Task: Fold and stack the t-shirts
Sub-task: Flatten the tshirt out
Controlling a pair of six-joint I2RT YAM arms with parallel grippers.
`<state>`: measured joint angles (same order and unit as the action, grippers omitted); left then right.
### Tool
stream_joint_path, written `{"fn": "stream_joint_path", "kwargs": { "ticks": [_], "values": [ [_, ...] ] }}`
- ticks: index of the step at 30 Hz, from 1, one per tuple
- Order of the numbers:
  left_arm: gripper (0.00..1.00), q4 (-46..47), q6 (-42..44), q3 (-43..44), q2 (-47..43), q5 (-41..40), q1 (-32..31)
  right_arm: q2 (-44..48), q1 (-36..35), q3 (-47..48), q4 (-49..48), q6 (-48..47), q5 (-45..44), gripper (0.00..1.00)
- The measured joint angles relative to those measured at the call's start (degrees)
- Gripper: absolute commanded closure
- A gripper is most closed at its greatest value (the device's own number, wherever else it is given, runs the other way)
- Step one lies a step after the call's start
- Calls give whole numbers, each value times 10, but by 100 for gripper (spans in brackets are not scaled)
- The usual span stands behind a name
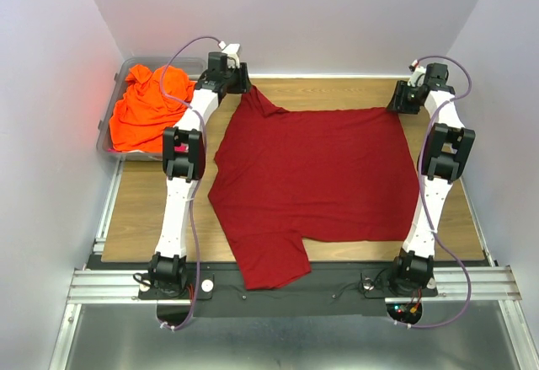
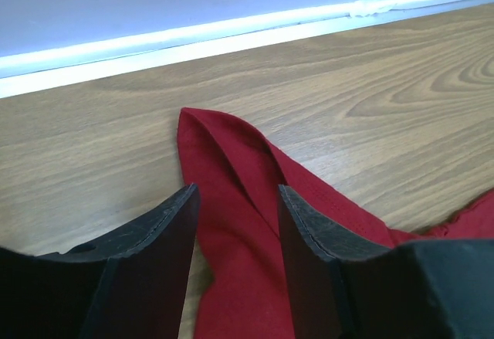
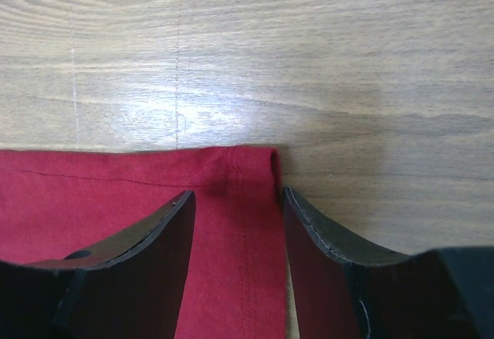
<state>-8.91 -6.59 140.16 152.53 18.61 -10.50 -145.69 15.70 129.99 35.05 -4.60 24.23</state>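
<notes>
A dark crimson t-shirt (image 1: 316,176) lies spread flat on the wooden table (image 1: 152,210), one sleeve hanging over the near edge. My left gripper (image 1: 240,83) is open over its far left corner, a folded point of red cloth (image 2: 231,192) between the jaws. My right gripper (image 1: 402,99) is open over the far right corner, the hemmed corner (image 3: 239,200) lying between the jaws. A bright orange t-shirt (image 1: 147,104) lies crumpled in the bin at the far left. No magenta fabric shows clearly.
The clear grey plastic bin (image 1: 108,138) stands on the table's far left corner. White walls close in on the back and both sides. Bare wood shows behind the shirt (image 2: 347,69) and to its right (image 3: 386,123).
</notes>
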Motion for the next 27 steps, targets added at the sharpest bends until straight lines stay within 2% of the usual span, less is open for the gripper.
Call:
{"fn": "stream_joint_path", "kwargs": {
  "ticks": [16, 27],
  "values": [
    [41, 4, -87, -37, 13, -16, 5, 0, 0, 0, -1, 15, 4, 41],
    [65, 18, -124, -47, 14, -5, 8, 0, 0, 2, -8, 19, 0, 34]
  ]
}}
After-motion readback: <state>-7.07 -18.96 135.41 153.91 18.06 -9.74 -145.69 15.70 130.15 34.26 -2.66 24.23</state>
